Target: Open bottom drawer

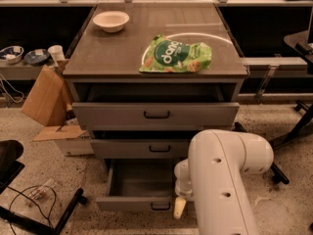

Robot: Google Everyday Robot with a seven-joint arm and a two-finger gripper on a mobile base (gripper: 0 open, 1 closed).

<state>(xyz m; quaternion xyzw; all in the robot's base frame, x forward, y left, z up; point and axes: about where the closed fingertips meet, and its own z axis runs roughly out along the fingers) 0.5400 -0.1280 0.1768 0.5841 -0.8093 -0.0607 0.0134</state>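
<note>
The bottom drawer is a grey flat-fronted drawer with a small dark bar handle. It stands pulled out, and its plain grey inside shows with nothing in it. My gripper is low at the drawer's right front corner, just right of the handle. A pale finger shows below the white wrist. The large white arm hides the rest of the gripper and the drawer's right side.
Above are the middle drawer and the top drawer, both slightly out. On the cabinet top lie a green chip bag and a white bowl. Cardboard leans at the left. A black chair base and cables are on the floor at the left.
</note>
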